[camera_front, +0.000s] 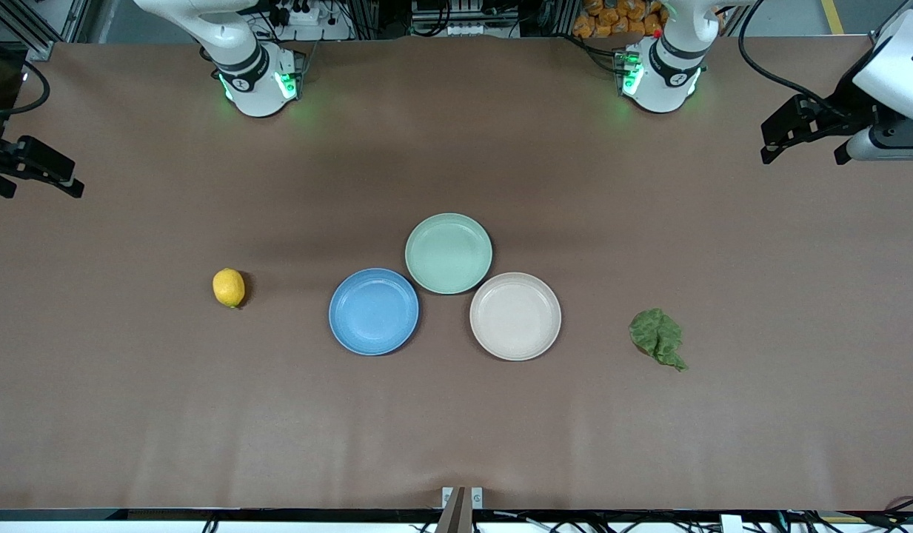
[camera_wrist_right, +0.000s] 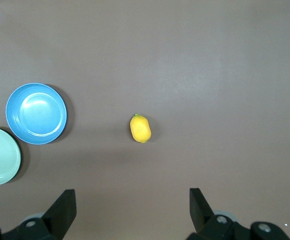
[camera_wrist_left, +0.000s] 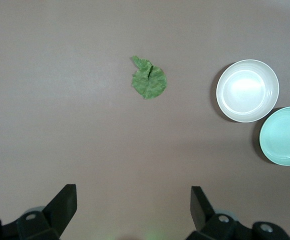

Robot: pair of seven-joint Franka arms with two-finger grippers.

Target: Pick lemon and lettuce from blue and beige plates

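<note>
I see the lemon [camera_front: 229,287] and lettuce [camera_front: 657,338] lying on the worktop [camera_front: 456,422], off the empty blue plate [camera_front: 373,312] and beige plate [camera_front: 514,316]; left pincer [camera_wrist_left: 132,200] and right pincer [camera_wrist_right: 130,200] hang wide open, holding nothing; a careless pinch could roll the lemon away

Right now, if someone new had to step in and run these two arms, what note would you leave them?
Left gripper: open, empty, up over the left arm's end of the table.
Right gripper: open, empty, over the right arm's end.
Small yellow oval lemon: on the table beside the round blue plate.
Wrinkled dark green lettuce leaf: on the table beside the round beige plate.
Done: both plates hold nothing.
Left: nothing visible.
</note>
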